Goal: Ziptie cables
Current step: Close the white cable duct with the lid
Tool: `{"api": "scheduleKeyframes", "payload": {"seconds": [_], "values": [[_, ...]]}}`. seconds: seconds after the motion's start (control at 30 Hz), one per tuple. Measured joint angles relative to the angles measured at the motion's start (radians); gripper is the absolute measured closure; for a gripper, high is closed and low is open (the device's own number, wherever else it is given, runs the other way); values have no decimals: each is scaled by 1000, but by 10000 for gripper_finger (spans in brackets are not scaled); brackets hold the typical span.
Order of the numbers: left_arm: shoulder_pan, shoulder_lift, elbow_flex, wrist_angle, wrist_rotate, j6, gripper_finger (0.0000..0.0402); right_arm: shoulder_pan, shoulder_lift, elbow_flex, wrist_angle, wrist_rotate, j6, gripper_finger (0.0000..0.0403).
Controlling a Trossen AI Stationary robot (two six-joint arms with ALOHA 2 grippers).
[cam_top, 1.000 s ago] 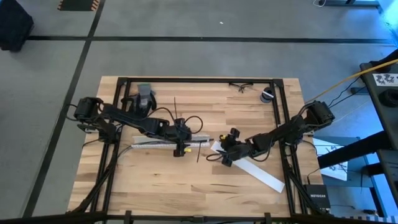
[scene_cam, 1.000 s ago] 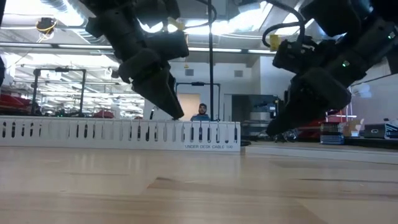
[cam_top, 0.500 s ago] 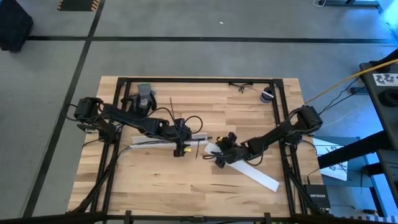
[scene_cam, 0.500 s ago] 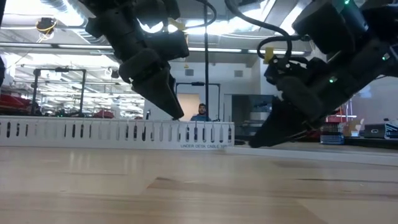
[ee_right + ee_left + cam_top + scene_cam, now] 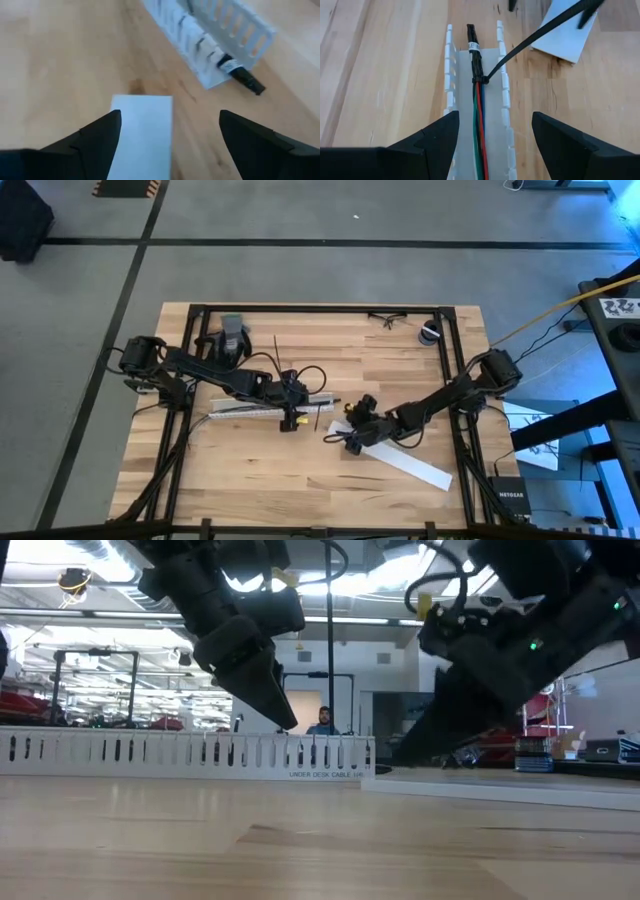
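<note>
High view: the left gripper (image 5: 291,420) is parked mid-surface over the white channel (image 5: 240,407); the right gripper (image 5: 345,438) is stretched low, jaws apart.

Left wrist view: jaws are spread, nothing gripped; the cables (image 5: 478,120) are laid in the channel, cinched by a ziptie (image 5: 530,42).

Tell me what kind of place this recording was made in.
Probably a robotics lab or workshop in a large open industrial space. The wooden table stands on grey floor marked with black tape lines; the low view shows exposed ceiling ducts, strip lighting and a person far behind.
</note>
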Motion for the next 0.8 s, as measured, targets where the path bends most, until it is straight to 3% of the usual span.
{"api": "scheduleKeyframes", "payload": {"seconds": [0.1,0.53,0.8], "values": [[-2,0,0,0,0,2,156,4,35,-2,8,22,9,73],[-2,-2,0,-4,0,-6,156,21,64,39,91,-81,-18,73],[-3,-2,0,-2,0,-29,156,68,119,69,17,59,-10,73]]}}
